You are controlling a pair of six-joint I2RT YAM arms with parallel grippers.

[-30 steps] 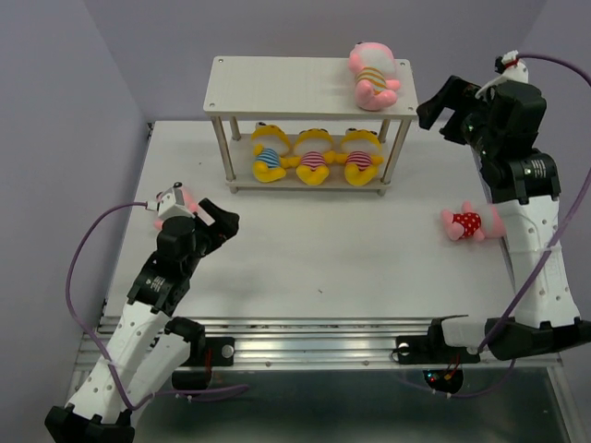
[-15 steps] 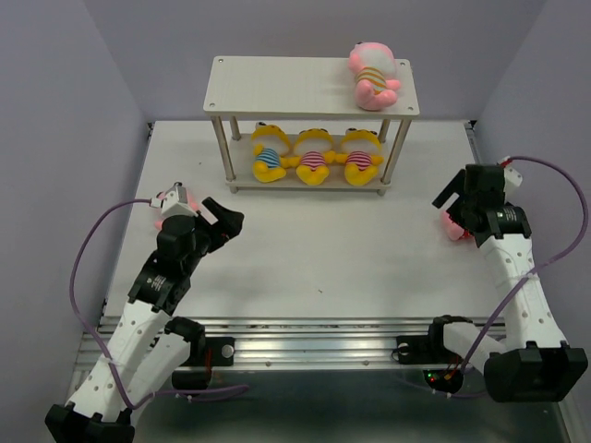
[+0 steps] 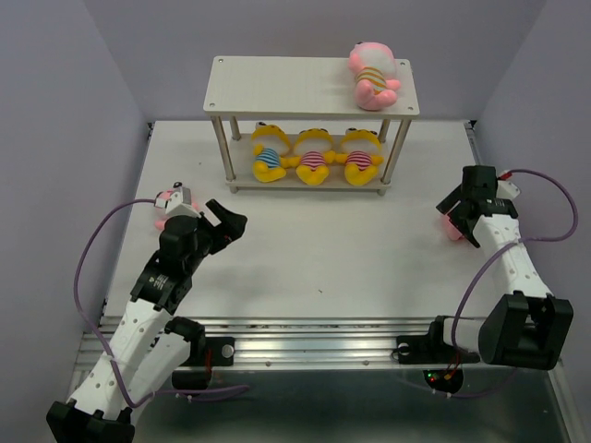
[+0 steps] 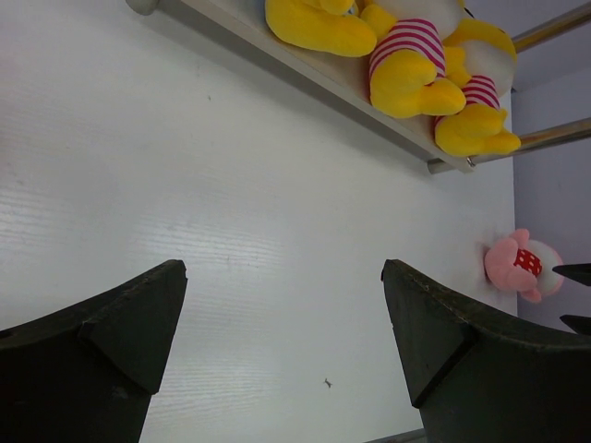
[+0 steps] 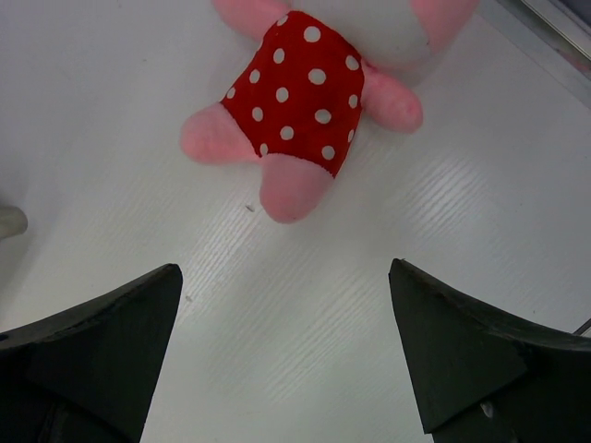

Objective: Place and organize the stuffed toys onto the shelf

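The shelf [image 3: 277,83] stands at the back of the table. One pink stuffed toy in a striped outfit [image 3: 374,76] lies on its top board. Three yellow toys [image 3: 314,157] sit side by side on the lower board, all of them [image 4: 411,65] showing in the left wrist view. A pink toy in a red polka-dot outfit [image 5: 305,83] lies on the table at the right. My right gripper [image 5: 284,269] hangs open just short of its legs and mostly hides it from above [image 3: 450,224]. My left gripper [image 3: 231,220] is open over bare table, empty.
A bit of pink plush [image 3: 169,197] shows behind my left wrist near the table's left edge. The table's right edge [image 3: 480,138] runs close beside the polka-dot toy. The shelf's metal legs [image 3: 222,152] stand in front of the lower tier.
My right arm has swung down from beside the shelf's top board to low over the polka-dot toy. The left gripper has crept slightly to the right. Both stayed open.
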